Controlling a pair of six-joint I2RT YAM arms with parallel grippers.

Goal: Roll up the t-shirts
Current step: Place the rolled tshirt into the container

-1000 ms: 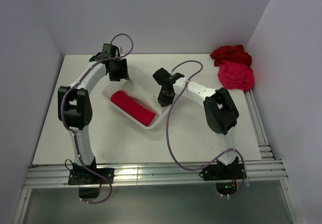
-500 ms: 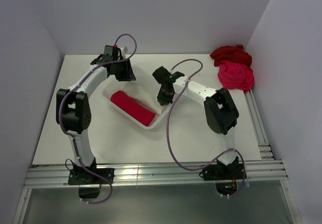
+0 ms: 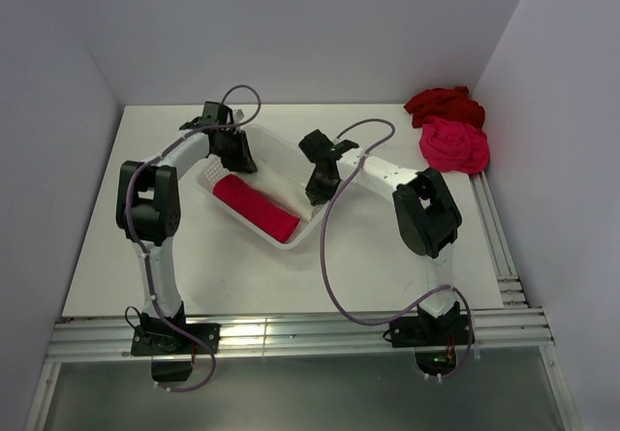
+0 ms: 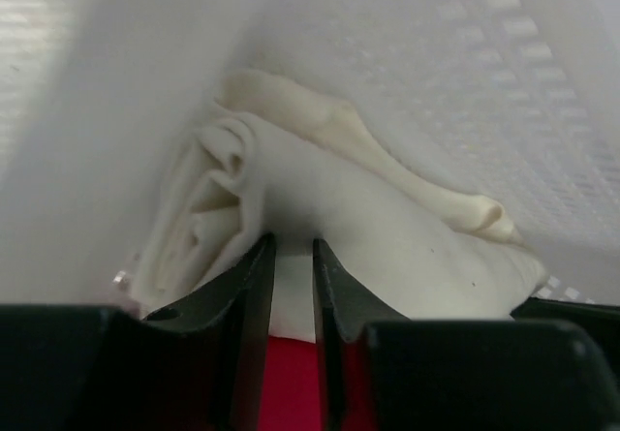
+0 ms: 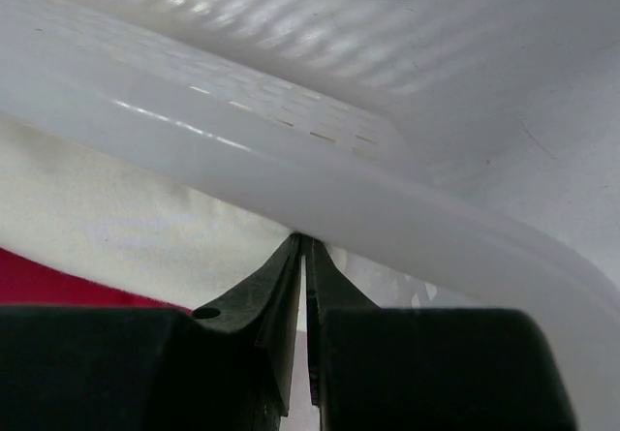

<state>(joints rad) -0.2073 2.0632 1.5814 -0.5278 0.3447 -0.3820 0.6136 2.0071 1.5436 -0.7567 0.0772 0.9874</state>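
Your left gripper (image 4: 291, 245): jaws narrowly apart, tips against the cream t-shirt (image 4: 387, 228); whether they grip it, you cannot tell. Right gripper (image 5: 303, 240): jaws closed inside the basket (image 5: 436, 228), at the cream t-shirt.

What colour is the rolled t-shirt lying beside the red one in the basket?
Cream-white; the rolled t-shirt shows best in the left wrist view.

Four t-shirts (image 3: 254, 208), one white mesh basket (image 5: 387, 223), two robot arms (image 3: 426, 218).
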